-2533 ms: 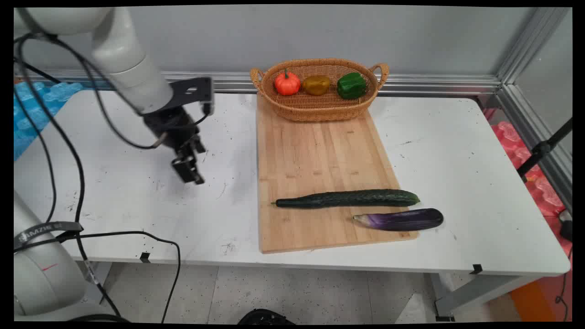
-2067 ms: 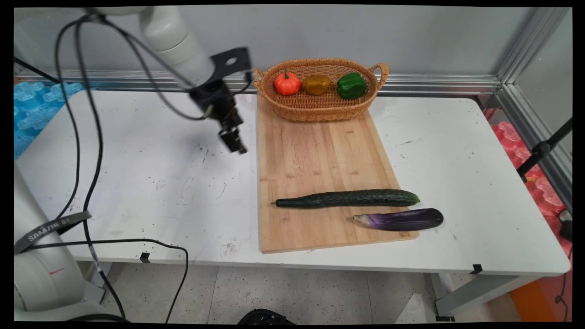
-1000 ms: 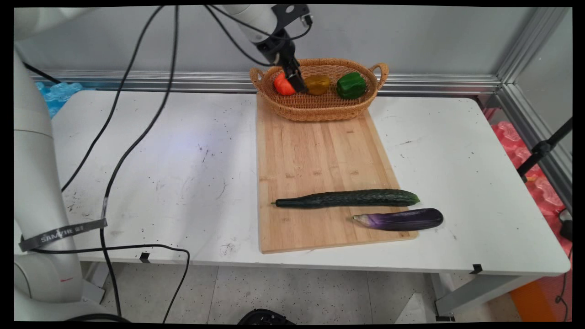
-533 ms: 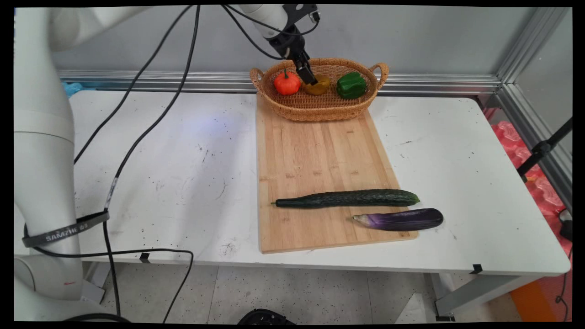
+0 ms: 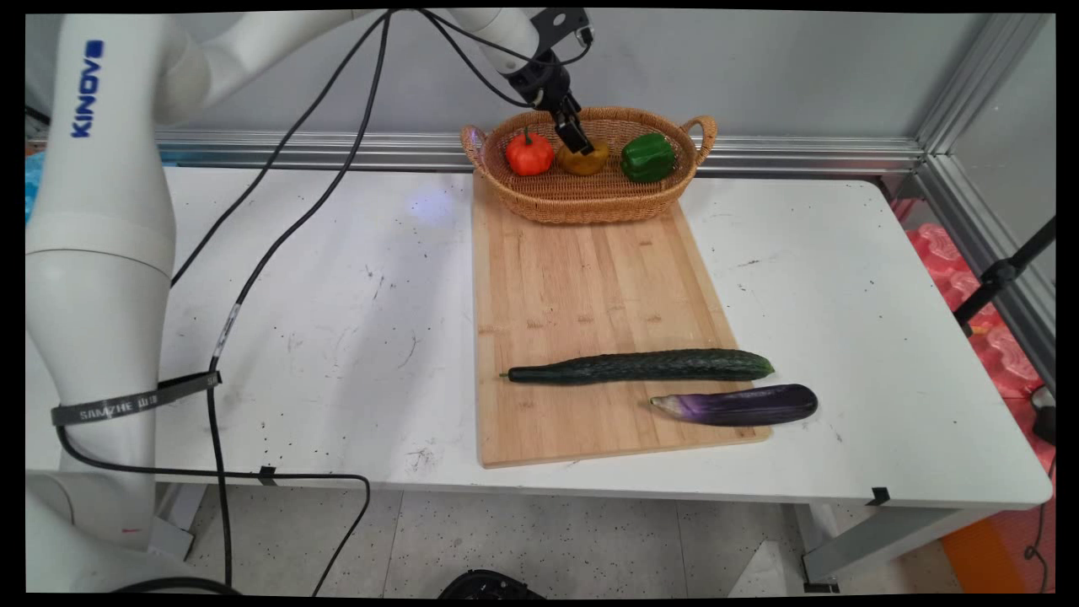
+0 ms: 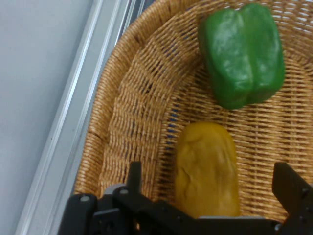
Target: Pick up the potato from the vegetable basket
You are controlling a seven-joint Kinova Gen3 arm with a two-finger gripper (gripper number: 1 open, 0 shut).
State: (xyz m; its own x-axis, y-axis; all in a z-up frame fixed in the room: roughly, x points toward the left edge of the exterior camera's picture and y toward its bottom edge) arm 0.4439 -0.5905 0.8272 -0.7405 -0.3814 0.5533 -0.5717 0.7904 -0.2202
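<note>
Black two-finger gripper (image 6: pixel 210 196) hangs spread wide over the oval woven wicker basket (image 6: pixel 132 98) – the yellow-brown pepper (image 6: pixel 208 169) lies between its jaws, untouched – glossy green bell pepper (image 6: pixel 242 51) just beyond

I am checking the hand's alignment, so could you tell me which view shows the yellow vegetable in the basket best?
The hand view: the yellow vegetable fills the frame's middle, lying between the open hand's fingers. In the main view it is small and partly hidden behind the hand.
</note>
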